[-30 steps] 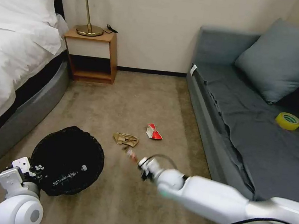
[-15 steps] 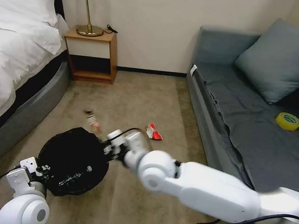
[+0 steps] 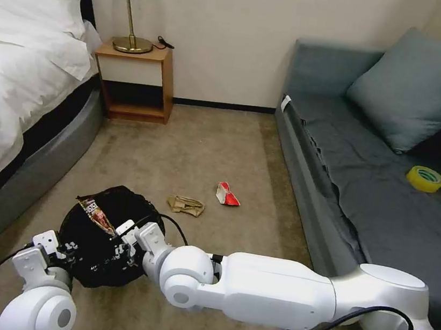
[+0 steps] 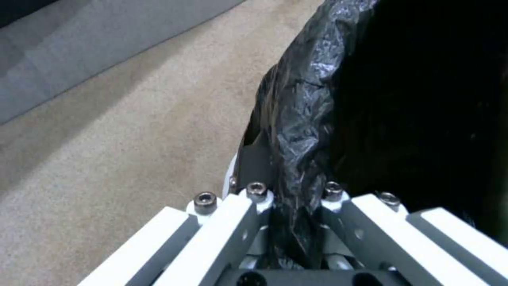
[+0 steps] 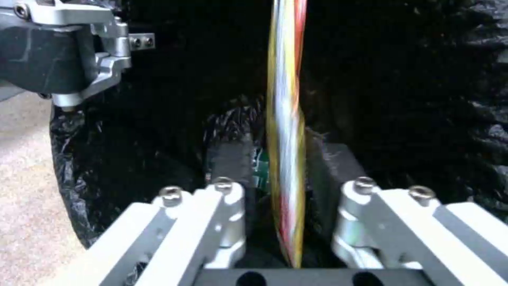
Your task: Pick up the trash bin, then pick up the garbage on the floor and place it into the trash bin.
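The trash bin (image 3: 89, 262), lined with a black bag, is at the lower left over the carpet. My left gripper (image 3: 65, 249) is shut on its rim, and the left wrist view shows the crinkled bag (image 4: 301, 119) pinched between the fingers. My right gripper (image 3: 116, 239) reaches across over the bin's mouth, opening to let go of the yellow-brown snack wrapper (image 3: 96, 214), which stands edge-on between the pads (image 5: 285, 131). More garbage lies on the floor beyond the bin: crumpled tan paper (image 3: 185, 205) and a red-white packet (image 3: 226, 194).
A bed (image 3: 11, 105) runs along the left, with a wooden nightstand (image 3: 134, 80) and lamp at the back wall. A grey sofa (image 3: 368, 195) along the right carries a cushion and a yellow tape roll (image 3: 425, 178). Open carpet lies between them.
My right arm swung left from mid-floor, carrying the wrapper past the bin's far rim to over its mouth. The left gripper and bin shifted slightly right.
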Robot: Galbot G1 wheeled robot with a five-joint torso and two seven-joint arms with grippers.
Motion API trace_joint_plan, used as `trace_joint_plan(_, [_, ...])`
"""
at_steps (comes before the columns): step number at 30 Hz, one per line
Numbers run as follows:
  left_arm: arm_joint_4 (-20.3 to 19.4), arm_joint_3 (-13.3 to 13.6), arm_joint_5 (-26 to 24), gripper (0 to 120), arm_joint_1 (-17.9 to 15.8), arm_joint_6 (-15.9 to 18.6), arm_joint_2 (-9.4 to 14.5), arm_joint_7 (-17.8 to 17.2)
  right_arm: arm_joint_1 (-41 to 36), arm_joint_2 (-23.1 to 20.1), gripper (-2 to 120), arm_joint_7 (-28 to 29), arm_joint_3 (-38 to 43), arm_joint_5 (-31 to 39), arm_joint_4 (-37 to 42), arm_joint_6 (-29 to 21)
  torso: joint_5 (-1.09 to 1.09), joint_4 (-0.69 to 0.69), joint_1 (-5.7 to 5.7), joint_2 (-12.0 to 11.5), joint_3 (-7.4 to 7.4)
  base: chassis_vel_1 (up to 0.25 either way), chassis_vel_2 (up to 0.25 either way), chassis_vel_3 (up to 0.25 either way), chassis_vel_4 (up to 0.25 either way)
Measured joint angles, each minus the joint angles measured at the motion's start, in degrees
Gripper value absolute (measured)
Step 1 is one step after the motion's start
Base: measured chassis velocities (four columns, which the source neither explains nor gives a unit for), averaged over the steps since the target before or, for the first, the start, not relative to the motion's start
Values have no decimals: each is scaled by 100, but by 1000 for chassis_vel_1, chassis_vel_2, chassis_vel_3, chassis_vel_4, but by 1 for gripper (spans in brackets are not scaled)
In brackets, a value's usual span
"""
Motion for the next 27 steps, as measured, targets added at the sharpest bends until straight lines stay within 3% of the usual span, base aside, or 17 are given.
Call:
trace_joint_plan(1, [0, -9, 0, 3, -4, 0, 4, 0, -2, -22, 32, -6, 0, -9, 12, -3, 0, 0, 0, 0, 0, 0, 0, 0, 0])
trace_joint_plan(3, [0, -9, 0, 3, -4, 0, 4, 0, -2, -22, 32, -6, 0, -9, 12, -3, 0, 0, 0, 0, 0, 0, 0, 0, 0])
trace_joint_plan(5, [0, -23, -8, 3, -7, 0, 14, 0, -14, -87, 45, -17, 9, -19, 71, -11, 0, 0, 0, 0, 0, 0, 0, 0, 0])
trace_joint_plan(8, [-1, -30, -17, 3, -7, -1, 18, 0, -18, -121, 54, -13, 52, -52, 111, -12, 0, 0, 0, 0, 0, 0, 0, 0, 0])
trace_joint_plan(10, [-3, -49, -38, 3, -7, -2, 27, 0, -22, -221, 64, -47, 264, -278, 186, 25, 1, 1, 0, 0, 0, 0, 0, 0, 0])
trace_joint_plan(16, [-6, -97, -88, 3, -14, -29, 69, 18, -96, -686, 78, -430, 1058, -995, 333, 378, 2, 2, 0, 0, 0, 0, 0, 0, 0])
trace_joint_plan(17, [-11, -113, -107, 3, -17, -53, 94, 50, -218, -1066, 85, -724, 1545, -1331, 424, 711, 1, 0, 0, 0, 0, 0, 0, 0, 0])
trace_joint_plan(19, [-16, -117, -118, 3, -18, -74, 114, 81, -389, -1334, 92, -928, 1957, -1533, 521, 943, 2, -2, 1, 0, 0, 0, 0, 0, 0])
trace_joint_plan(20, [-19, -119, -125, 3, -16, -88, 135, 120, -754, -1654, 98, -1190, 2664, -1856, 678, 1234, 2, -1, 0, 0, 0, 0, 0, 0, 0])
trace_joint_plan(21, [-19, -119, -125, 3, -16, -88, 135, 120, -754, -1654, 98, -1190, 2664, -1856, 678, 1234, 2, -1, 0, 0, 0, 0, 0, 0, 0])
trace_joint_plan(25, [-10, -112, -124, 3, -5, -110, 172, 174, -2085, -2274, 100, -1569, 4511, -2746, 1296, 1556, 2, -2, 0, 0, -1, 0, 0, 0, 0])
trace_joint_plan(27, [-5, -105, -124, 3, -9, -115, 176, 188, -2367, -2367, 100, -1560, 4843, -2900, 1443, 1609, 1, -2, 0, 0, 0, 0, 0, 0, 0])
